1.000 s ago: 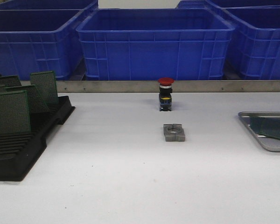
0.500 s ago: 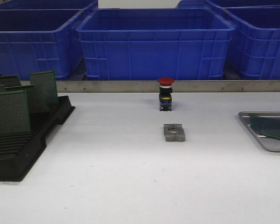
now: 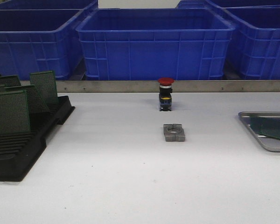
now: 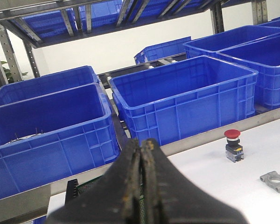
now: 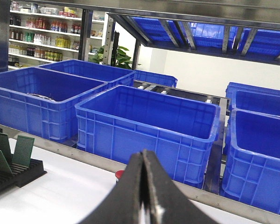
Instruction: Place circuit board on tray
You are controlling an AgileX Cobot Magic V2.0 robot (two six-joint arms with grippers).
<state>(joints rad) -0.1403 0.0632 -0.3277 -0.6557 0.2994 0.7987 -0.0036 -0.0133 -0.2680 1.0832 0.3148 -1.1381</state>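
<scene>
The silver-grey tray (image 3: 265, 143) lies at the table's right edge, partly cut off, with a green circuit board (image 3: 271, 127) lying on it. Several more green circuit boards (image 3: 12, 112) stand upright in the black slotted rack (image 3: 18, 156) at the left. Neither gripper shows in the front view. In the left wrist view my left gripper (image 4: 142, 143) is shut, raised above the table, with the rack's corner (image 4: 72, 187) and a green board (image 4: 87, 185) behind it. In the right wrist view my right gripper (image 5: 143, 153) is shut and empty, also raised; the rack (image 5: 19, 175) shows there too.
A red-capped push button (image 3: 165, 95) stands mid-table at the back, with a small grey metal clamp block (image 3: 174, 132) in front of it. Large blue bins (image 3: 154, 44) line the back behind a metal rail (image 3: 130, 86).
</scene>
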